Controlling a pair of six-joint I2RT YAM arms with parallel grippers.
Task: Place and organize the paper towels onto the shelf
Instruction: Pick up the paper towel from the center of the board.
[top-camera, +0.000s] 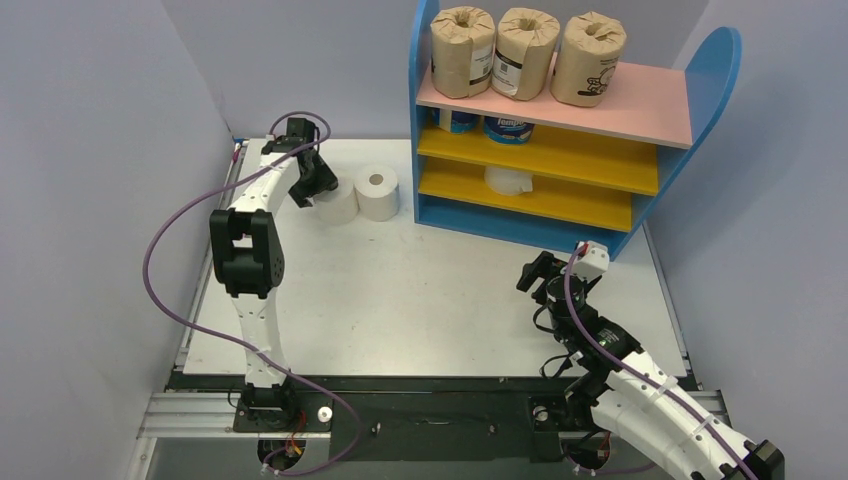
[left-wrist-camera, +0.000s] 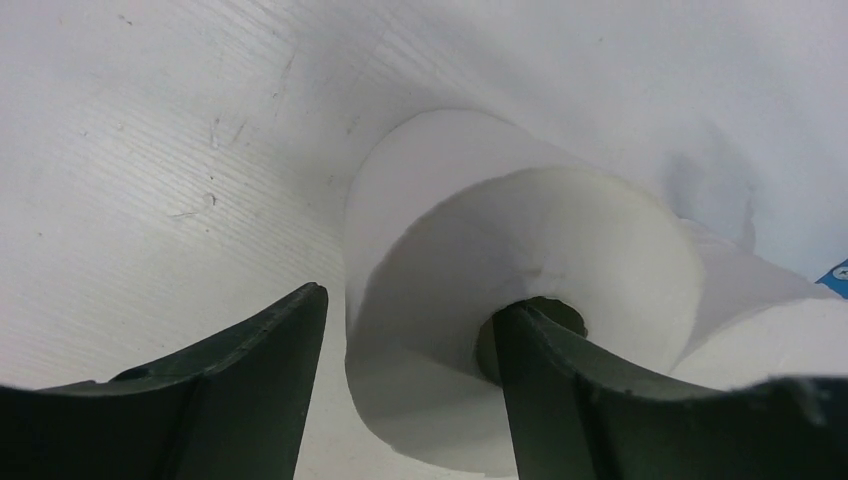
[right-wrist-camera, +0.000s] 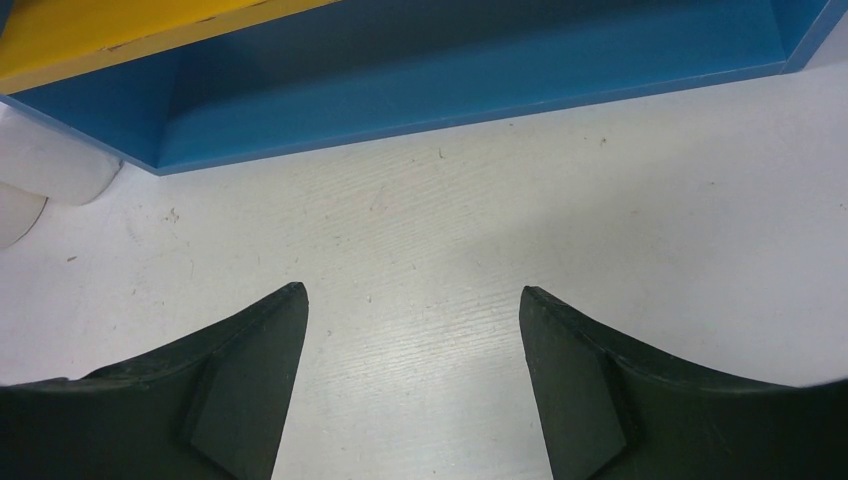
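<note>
my left end effector (left-wrist-camera: 412, 300), half open, straddles the wall of the white roll (left-wrist-camera: 520, 240), one finger (left-wrist-camera: 560, 400) inside its hollow, not yet pinching, so i'd close gently; right end effector (right-wrist-camera: 412, 291) open, empty.

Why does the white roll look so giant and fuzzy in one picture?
Left wrist view: the roll sits right by the lens, so it fills the picture and looks soft, shaded grey near its core. Top view: same roll, small and crisp. Right wrist view: table evenly lit, no glare.
</note>
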